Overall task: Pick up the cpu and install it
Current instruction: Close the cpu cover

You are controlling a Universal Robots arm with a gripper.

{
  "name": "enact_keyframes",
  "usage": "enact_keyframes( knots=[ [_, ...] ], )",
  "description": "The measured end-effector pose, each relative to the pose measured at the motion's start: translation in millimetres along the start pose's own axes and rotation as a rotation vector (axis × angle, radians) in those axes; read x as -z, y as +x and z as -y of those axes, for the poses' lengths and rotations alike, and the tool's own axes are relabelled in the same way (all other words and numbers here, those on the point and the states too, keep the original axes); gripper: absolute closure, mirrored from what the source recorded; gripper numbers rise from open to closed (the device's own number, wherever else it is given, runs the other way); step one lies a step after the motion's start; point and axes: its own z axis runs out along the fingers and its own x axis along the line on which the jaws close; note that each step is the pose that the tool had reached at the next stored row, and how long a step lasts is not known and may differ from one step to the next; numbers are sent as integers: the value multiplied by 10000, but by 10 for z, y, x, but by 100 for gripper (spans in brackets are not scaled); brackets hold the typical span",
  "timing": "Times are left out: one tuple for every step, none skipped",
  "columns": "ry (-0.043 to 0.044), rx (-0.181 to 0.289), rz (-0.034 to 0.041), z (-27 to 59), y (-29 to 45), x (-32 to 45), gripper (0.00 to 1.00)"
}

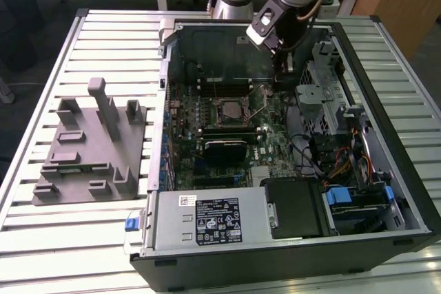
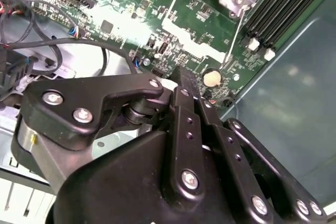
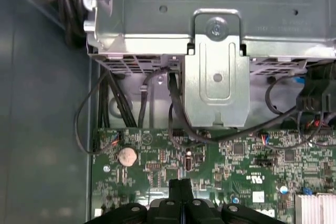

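Note:
In the exterior view the cpu (image 1: 231,109) is a small square with a pale metal top, lying flat in the socket frame in the middle of the motherboard (image 1: 269,146). The socket's thin wire lever (image 1: 259,111) stands raised at an angle beside it and also shows in the second wrist view (image 2: 237,30). My gripper (image 1: 280,82) reaches down into the open computer case, on the exterior view's right of the socket and just above the board. Both wrist views show its black fingers pressed together, shut with nothing between them (image 3: 181,183) (image 2: 188,78).
A grey plastic fixture (image 1: 89,146) with upright posts lies on the slatted table at the exterior view's left. Inside the case are a black rectangular block (image 1: 224,149), memory sticks (image 1: 224,89), a metal drive cage (image 3: 215,56), loose black cables (image 3: 173,108) and the power supply (image 1: 213,219).

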Motion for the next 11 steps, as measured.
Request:
enact_keyframes(
  knots=[
    [1,-4,0,-7,0,-13,89],
    [1,-7,0,-13,0,-29,89],
    [1,-10,1,-18,0,-46,89],
    [2,-12,1,-22,0,-63,89],
    [2,-12,2,-26,1,-81,89],
    [2,-13,1,-29,1,-99,89],
    [2,-13,1,-31,2,-119,89],
    [2,-14,0,-31,2,-137,89],
    [3,-15,0,-31,2,-155,89],
    [3,-15,0,-30,2,-173,89],
    [3,-14,-1,-30,2,-191,89]
  ],
)
